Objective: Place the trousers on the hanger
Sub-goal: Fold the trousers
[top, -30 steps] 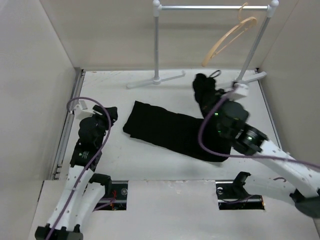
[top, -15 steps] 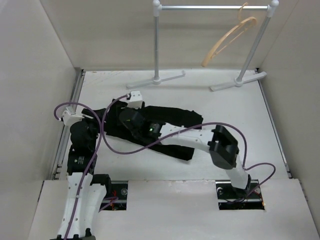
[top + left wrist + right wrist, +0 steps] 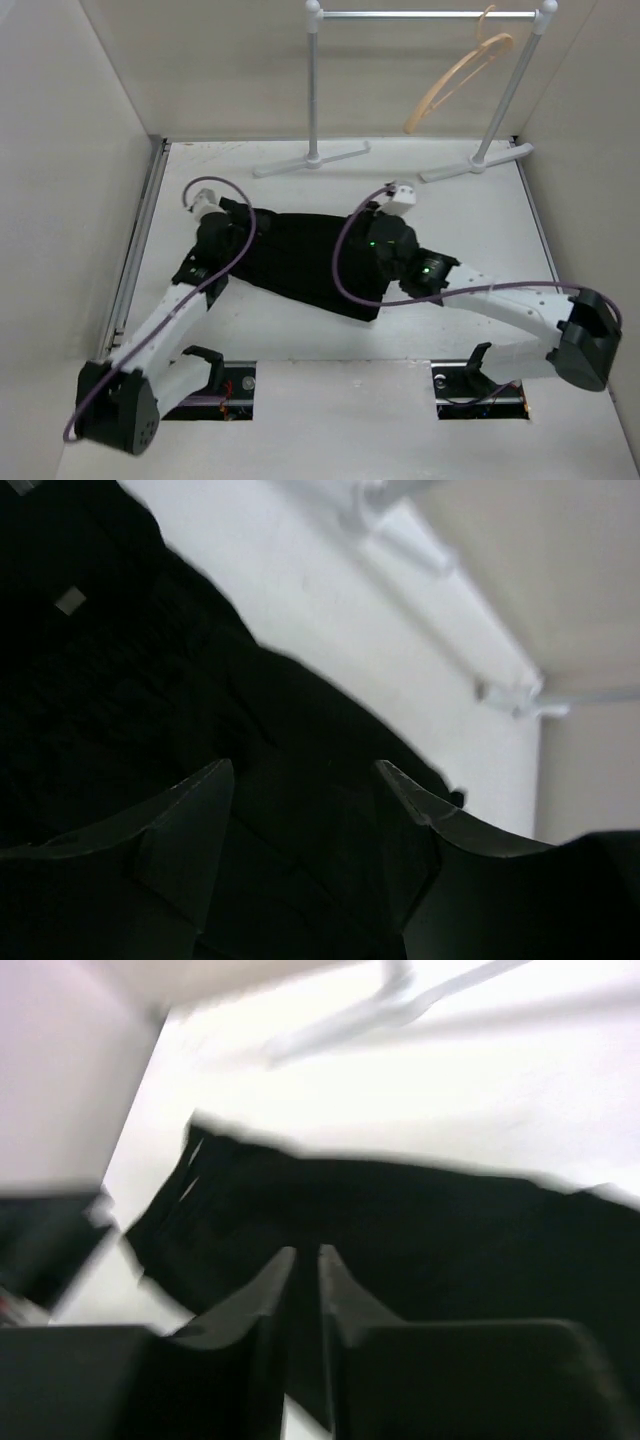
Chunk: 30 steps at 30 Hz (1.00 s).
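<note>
On the white table (image 3: 500, 210) the trousers (image 3: 300, 262) lie flat under both grippers. The left gripper (image 3: 305, 770) hangs wide over the cloth. The right gripper (image 3: 307, 1252) is pinched narrow, and we cannot tell if it holds cloth. We should grip 1 end at both corners and lift evenly. The hanger (image 3: 455, 80) hangs well beyond the right gripper. We count 1 trousers, 1 hanger, 1 rail (image 3: 420, 15).

A lab test bench: bare panel walls (image 3: 60, 150) enclose the white table (image 3: 490, 230).

Jaws apart, apparently over black trousers (image 3: 150, 700)
</note>
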### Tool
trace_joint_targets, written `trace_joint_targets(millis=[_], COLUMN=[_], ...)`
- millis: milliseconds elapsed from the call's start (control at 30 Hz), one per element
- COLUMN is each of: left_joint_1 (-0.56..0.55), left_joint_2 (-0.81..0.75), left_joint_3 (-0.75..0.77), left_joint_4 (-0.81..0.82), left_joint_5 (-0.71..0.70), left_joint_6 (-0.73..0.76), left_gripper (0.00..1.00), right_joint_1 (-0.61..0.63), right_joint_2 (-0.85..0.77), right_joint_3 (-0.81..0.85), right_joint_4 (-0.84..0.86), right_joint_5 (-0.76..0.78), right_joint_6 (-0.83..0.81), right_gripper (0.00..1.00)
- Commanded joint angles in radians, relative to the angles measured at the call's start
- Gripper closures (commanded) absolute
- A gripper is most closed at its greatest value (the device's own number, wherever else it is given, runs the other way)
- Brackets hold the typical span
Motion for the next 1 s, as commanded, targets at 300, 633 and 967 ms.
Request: trace_joint_targets(millis=[300, 633, 967], left_joint_1=[0.052, 0.128, 0.090], left_joint_2=[0.441, 0.447, 0.042], left_joint_3=[-0.086, -0.229, -0.248], left_joint_4=[0.351, 0.388, 0.119], left_joint_5=[-0.096, -0.136, -0.197], left_joint_6=[-0.006, -0.041, -0.052], left_gripper=[0.47, 0.48, 0.27], right_joint_1=[-0.126, -0.291, -0.466], right_joint_2=[-0.129, 0.169, 0.080], right_joint_3=[-0.458, -0.413, -0.358], right_joint_4=[0.048, 0.343, 0.278], right_joint_5=[-0.031, -0.161, -0.302], right_joint_6=[0.278, 0.253, 0.154], right_gripper=[0.18, 0.29, 0.36])
